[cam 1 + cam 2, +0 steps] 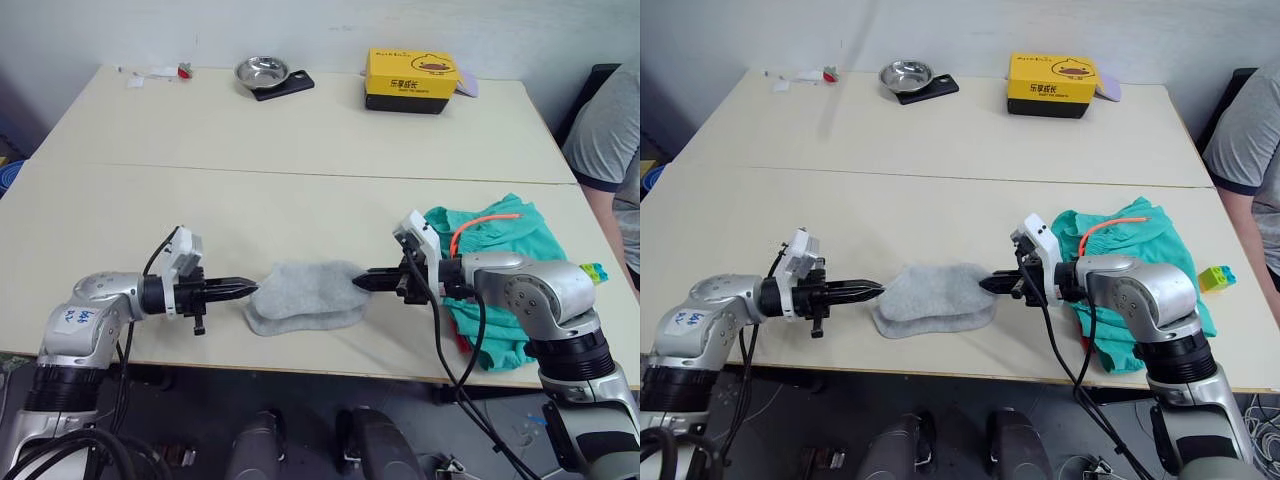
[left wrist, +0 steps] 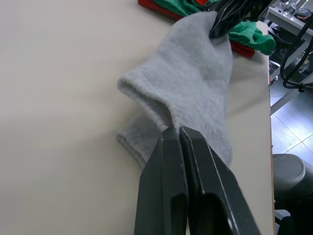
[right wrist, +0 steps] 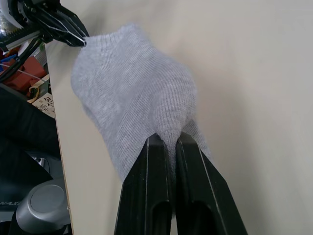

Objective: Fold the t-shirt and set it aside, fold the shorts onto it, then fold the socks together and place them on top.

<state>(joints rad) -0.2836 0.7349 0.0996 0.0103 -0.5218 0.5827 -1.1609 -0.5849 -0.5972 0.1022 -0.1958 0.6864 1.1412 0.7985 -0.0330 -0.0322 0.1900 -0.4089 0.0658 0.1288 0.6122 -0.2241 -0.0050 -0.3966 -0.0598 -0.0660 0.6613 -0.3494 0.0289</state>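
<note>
Left eye view: socks (image 1: pixel 305 297) at lower centre of frame are pinched at opposite ends, left gripper (image 1: pixel 250 288) clamped on the left end, right gripper (image 1: pixel 360 282) on the right. Long axis runs gripper to gripper. Shorts (image 1: pixel 500 270) are seen lower right on the desk (image 1: pixel 300 140).

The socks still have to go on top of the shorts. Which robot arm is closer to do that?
The right one, probably. Both grippers pinch the socks, but the right gripper sits just beside the shorts, while the left gripper is at the socks' far end.
</note>
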